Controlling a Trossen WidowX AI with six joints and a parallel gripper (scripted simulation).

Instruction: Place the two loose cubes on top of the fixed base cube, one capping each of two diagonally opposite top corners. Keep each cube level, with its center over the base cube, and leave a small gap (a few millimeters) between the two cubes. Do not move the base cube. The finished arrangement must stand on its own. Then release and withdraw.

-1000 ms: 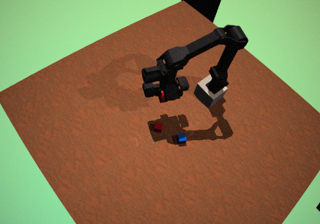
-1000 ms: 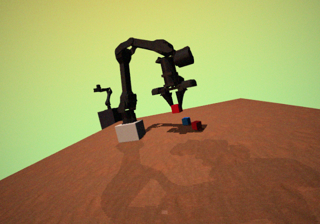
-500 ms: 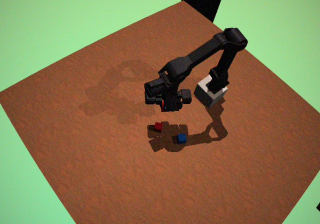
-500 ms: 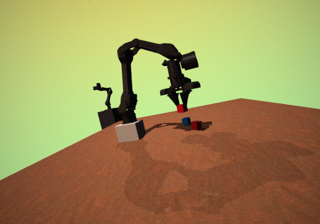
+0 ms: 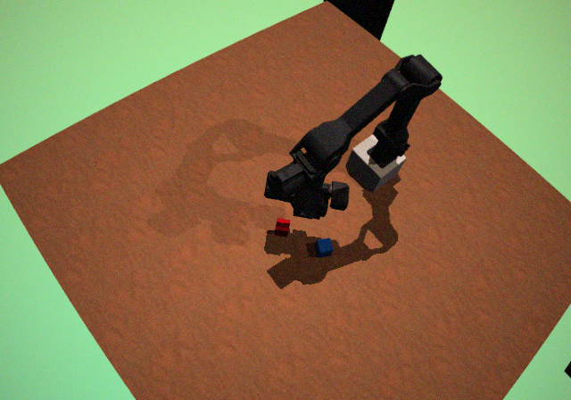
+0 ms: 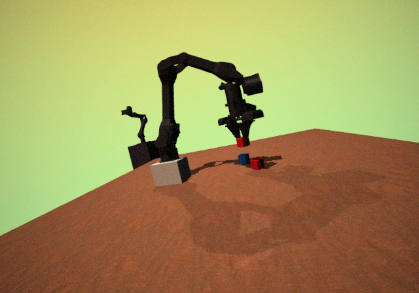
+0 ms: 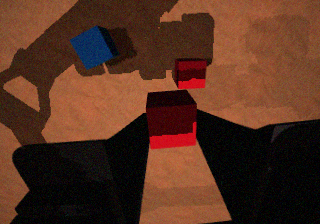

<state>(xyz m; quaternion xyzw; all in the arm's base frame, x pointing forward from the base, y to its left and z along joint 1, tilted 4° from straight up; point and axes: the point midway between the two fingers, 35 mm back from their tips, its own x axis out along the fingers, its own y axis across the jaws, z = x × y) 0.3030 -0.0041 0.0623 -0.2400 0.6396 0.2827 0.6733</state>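
Note:
My gripper (image 6: 242, 140) (image 7: 170, 116) is shut on a red cube (image 6: 239, 142) (image 7: 172, 113), holding it in the air above the table. In the top view the fingertips and held cube are hidden behind the gripper body. The blue base cube (image 5: 324, 246) (image 6: 243, 158) (image 7: 91, 47) sits on the table, up and left of the held cube in the wrist view and turned relative to it. The other red cube (image 5: 282, 226) (image 6: 256, 163) (image 7: 191, 75) lies on the table, apart from the blue one. Nothing rests on the blue cube.
The arm stands on a pale block (image 5: 366, 171) (image 6: 166, 174) on the brown table (image 5: 207, 317) (image 6: 118, 222). A dark block (image 6: 137, 154) with a small arm-like shape (image 6: 142, 124) stands behind it in the exterior view. The arm's shadows cross the table around the cubes.

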